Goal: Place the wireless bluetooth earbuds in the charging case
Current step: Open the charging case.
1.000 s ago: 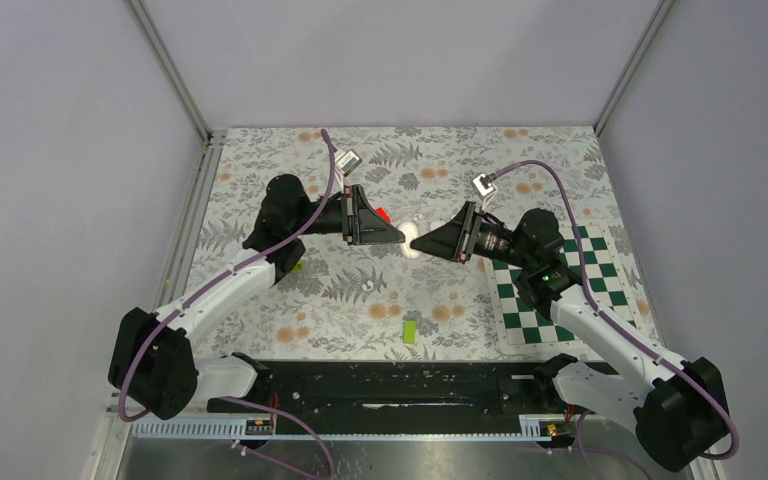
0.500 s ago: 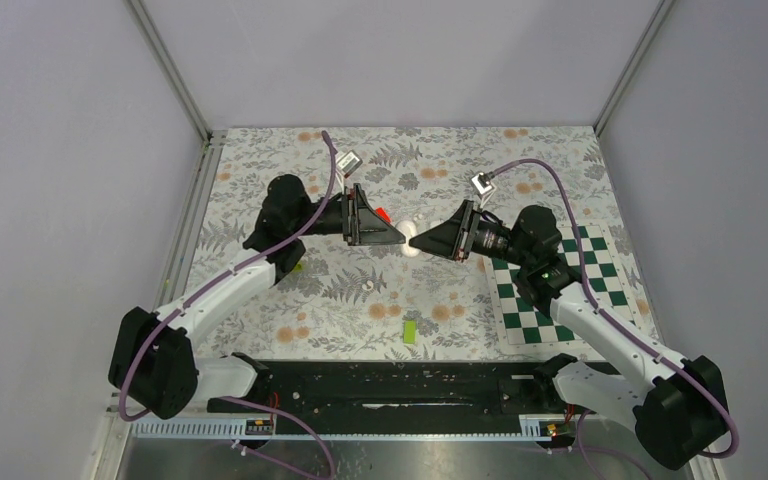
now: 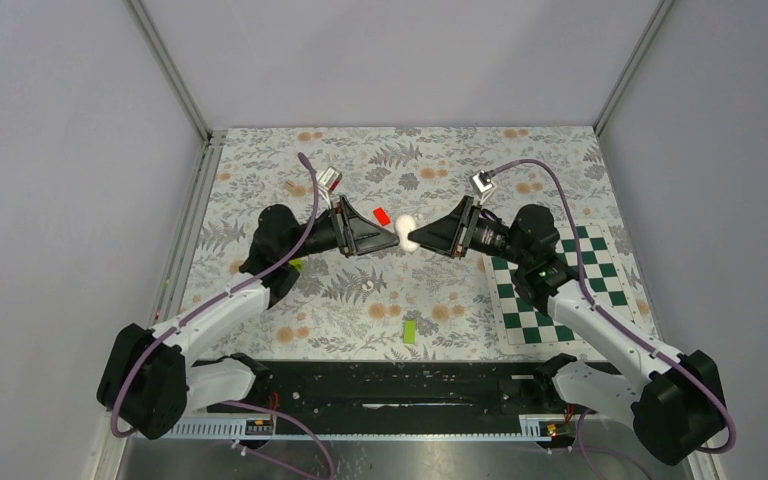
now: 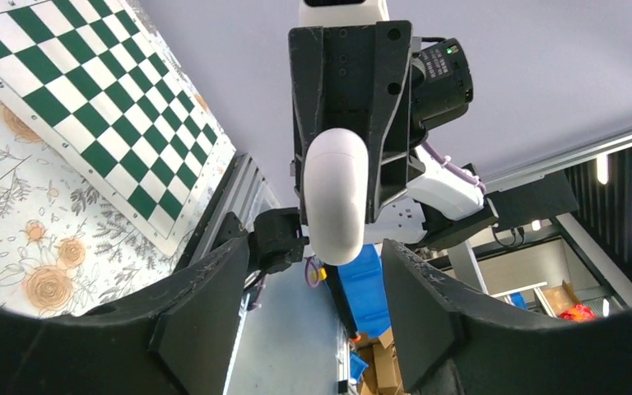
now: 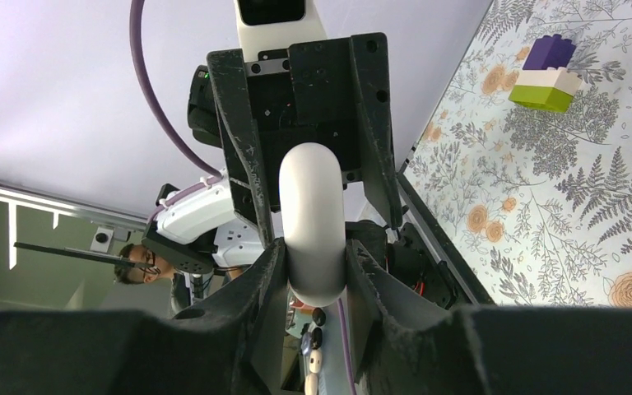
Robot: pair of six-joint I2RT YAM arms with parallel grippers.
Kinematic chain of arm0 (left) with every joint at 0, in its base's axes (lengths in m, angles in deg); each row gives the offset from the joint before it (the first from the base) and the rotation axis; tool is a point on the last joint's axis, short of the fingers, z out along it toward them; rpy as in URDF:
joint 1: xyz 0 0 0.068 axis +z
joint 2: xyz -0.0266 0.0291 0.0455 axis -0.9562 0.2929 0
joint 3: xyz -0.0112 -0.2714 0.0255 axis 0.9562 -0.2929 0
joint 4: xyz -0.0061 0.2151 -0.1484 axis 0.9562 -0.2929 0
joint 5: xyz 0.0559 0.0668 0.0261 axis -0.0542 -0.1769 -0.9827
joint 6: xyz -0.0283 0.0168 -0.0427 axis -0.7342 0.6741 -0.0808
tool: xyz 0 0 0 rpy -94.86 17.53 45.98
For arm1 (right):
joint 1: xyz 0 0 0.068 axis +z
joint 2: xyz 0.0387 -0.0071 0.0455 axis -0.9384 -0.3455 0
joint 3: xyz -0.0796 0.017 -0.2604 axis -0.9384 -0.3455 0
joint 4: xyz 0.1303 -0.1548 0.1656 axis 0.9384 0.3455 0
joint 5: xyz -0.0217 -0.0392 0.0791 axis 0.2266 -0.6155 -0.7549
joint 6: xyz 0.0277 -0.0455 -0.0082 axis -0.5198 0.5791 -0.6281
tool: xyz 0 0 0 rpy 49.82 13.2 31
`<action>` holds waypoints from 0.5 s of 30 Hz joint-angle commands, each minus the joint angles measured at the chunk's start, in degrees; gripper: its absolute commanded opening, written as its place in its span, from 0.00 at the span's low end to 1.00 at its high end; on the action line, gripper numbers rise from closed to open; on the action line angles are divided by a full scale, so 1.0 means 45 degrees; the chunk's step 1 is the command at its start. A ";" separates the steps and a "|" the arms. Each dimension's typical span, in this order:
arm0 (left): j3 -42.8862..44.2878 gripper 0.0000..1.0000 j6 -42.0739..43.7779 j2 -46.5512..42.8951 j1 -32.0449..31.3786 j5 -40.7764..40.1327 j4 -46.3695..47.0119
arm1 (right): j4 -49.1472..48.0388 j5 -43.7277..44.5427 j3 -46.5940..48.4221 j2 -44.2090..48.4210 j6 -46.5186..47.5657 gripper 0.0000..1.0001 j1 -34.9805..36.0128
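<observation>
With the left hand open beside it, the charging case is left clamped in the right hand.

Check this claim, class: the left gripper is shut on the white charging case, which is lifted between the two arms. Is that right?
Wrong arm. The right gripper is shut on the charging case, as the right wrist view shows; the left gripper is open, clear of it. The case is indeed lifted between the arms.
</observation>
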 commanded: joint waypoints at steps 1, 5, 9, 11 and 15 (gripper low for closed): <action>-0.0129 0.60 -0.0859 -0.0036 -0.0296 -0.1032 0.2419 | -0.0518 0.0000 0.0542 -0.0014 0.0011 0.00 0.0071; -0.0062 0.49 -0.0914 0.0155 -0.0516 -0.1343 0.2683 | -0.0531 -0.0016 0.0538 -0.0043 0.0012 0.00 0.0076; -0.0001 0.39 -0.1160 0.0511 -0.0660 -0.1329 0.3162 | -0.0515 -0.0005 0.0501 0.0023 0.0031 0.00 0.0076; -0.0001 0.31 -0.1237 0.0613 -0.0729 -0.1329 0.3278 | -0.0467 -0.0006 0.0488 0.0038 0.0048 0.00 0.0076; -0.0040 0.16 -0.1260 0.0657 -0.0773 -0.1363 0.3340 | -0.0454 -0.0028 0.0479 0.0050 0.0070 0.00 0.0076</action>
